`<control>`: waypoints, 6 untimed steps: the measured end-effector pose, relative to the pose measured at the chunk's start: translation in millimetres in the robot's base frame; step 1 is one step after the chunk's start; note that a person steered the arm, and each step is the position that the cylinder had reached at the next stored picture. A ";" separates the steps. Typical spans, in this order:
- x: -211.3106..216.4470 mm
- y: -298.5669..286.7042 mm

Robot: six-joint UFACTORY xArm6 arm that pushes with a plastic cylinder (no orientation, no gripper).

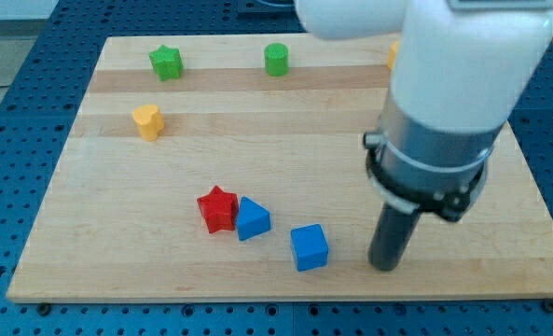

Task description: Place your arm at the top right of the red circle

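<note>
My tip (pixel 385 267) was a bare rod with no jaws, touching nothing, just right of the blue cube (pixel 310 247). No red circle showed; maybe my arm hid it. Only a red star (pixel 217 209) touching a blue triangle (pixel 252 218). Task looked undone.

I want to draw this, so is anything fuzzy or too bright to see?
Camera view: the big white arm looks soft and blurry up close; the small red star block and blue cube block stay sharp; soft shadow under my tip; no strong glare on the wooden board.
</note>
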State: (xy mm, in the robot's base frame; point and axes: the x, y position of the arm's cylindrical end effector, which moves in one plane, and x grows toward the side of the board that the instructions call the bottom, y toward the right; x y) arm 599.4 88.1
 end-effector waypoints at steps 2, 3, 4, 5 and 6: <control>-33.5 -49.2; -81.4 -51.8; -87.2 -39.6; -138.4 65.5; -181.6 160.0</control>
